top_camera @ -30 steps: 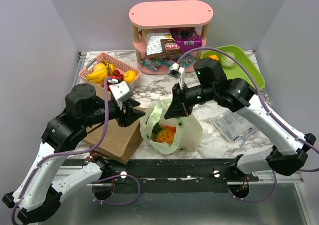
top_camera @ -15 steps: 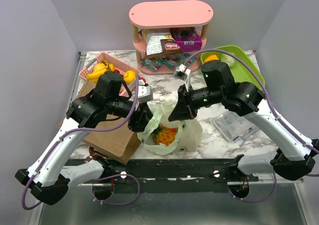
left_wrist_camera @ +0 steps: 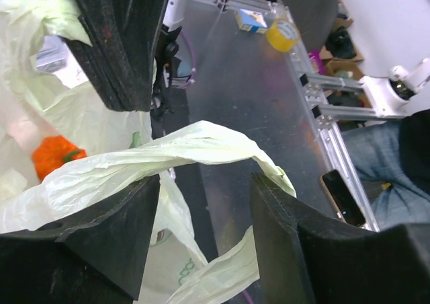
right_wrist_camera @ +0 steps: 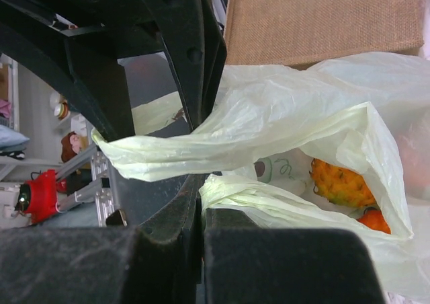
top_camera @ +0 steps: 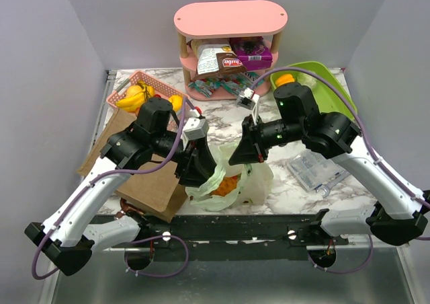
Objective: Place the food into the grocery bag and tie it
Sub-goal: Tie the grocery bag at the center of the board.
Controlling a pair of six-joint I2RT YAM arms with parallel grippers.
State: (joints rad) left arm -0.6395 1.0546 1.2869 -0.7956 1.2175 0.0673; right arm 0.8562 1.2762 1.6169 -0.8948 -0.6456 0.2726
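**A:** What does the left gripper (left_wrist_camera: 205, 203) have?

**B:** Nothing pinched. Its two black fingers (left_wrist_camera: 107, 243) stand apart. A twisted handle loop (left_wrist_camera: 181, 149) of the thin, translucent pale-green plastic grocery bag (top_camera: 259, 183) lies draped across the gap at their tips.

**A:** And the right gripper (right_wrist_camera: 202, 213)?

**B:** Its jaws are pressed together on the bag's other handle, and the plastic fans out from the pinch towards the bag's mouth. It sits at the right top edge of the bag and the left gripper at the left top edge, close together over the opening.

**A:** Where is the bag?

**B:** It lies crumpled on the white marble-patterned table (top_camera: 215, 119), towards the near edge, with its mouth drawn up between the two grippers.

**A:** And the food?

**B:** Inside the bag there is a bumpy orange fruit (right_wrist_camera: 339, 183) with another orange piece beside it. Beyond the bag stands a pink oval two-tier shelf (top_camera: 230, 18) with a white-and-brown snack pack (top_camera: 213, 58) and a purple box (top_camera: 252, 48) on it.

**A:** What else is around the bag?

**B:** A flat brown burlap bag (top_camera: 151, 183) lies just beside its left side, under the left arm. Beyond it to the left is a pink basket (top_camera: 124, 102) holding yellow bananas. Beyond it to the right is a lime-green tray (top_camera: 329, 82). A clear plastic packet (top_camera: 312, 169) lies to its right.
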